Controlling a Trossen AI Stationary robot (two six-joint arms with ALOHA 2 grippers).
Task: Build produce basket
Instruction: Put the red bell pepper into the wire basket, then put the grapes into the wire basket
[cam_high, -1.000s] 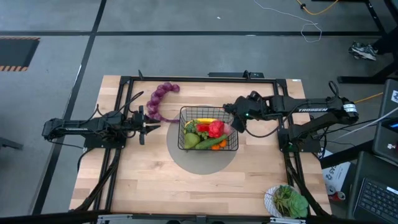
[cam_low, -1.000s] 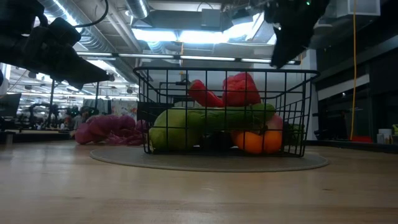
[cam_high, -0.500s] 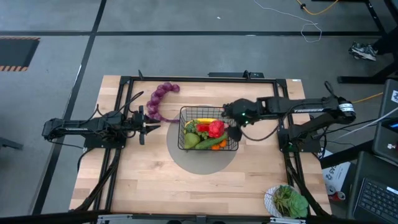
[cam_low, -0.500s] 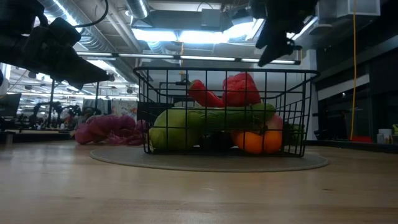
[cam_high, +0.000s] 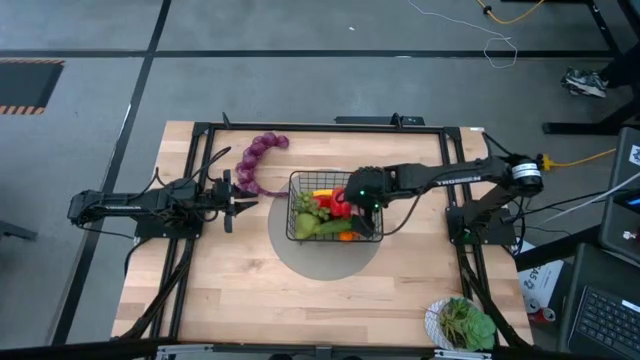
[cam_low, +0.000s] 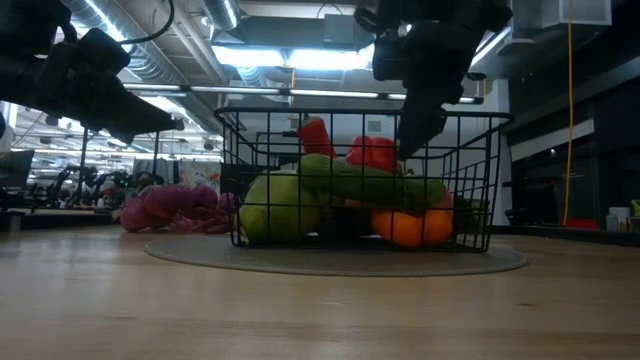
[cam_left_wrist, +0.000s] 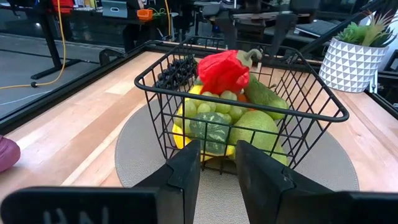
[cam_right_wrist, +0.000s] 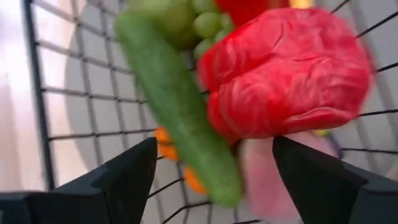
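Observation:
The black wire basket (cam_high: 292, 205) stands on a round grey mat near the table's middle. It holds a red pepper (cam_right_wrist: 286, 74), a cucumber (cam_right_wrist: 174, 106), green grapes, a pear, oranges and a banana. My right gripper (cam_high: 362, 200) reaches down into the basket, open. Its fingers stand either side of the pepper and the cucumber's end in the right wrist view. The cucumber (cam_low: 370, 185) lies tilted across the pile. The purple onion string (cam_high: 255, 160) lies on the table beyond the basket's far-left corner. My left gripper (cam_high: 235, 201) hovers left of the basket, its fingers a narrow gap apart (cam_left_wrist: 217, 146). My right gripper comes from above, pointing down into the basket, open around the red pepper (cam_low: 372, 152) and the cucumber's end. I cannot tell whether its fingers touch either one.
A white bowl of leafy greens (cam_high: 460, 322) sits at the table's near-right corner. The grey mat (cam_high: 325, 262) shows around the basket. Black frame rails run along the table's left, right and far sides. Bare wood lies toward the near edge.
My right gripper has moved toward the table's left and down, from beside the basket's right rim into the basket. The cucumber has tipped from level to slanted, one end raised, and the red pepper has shifted lower in the pile.

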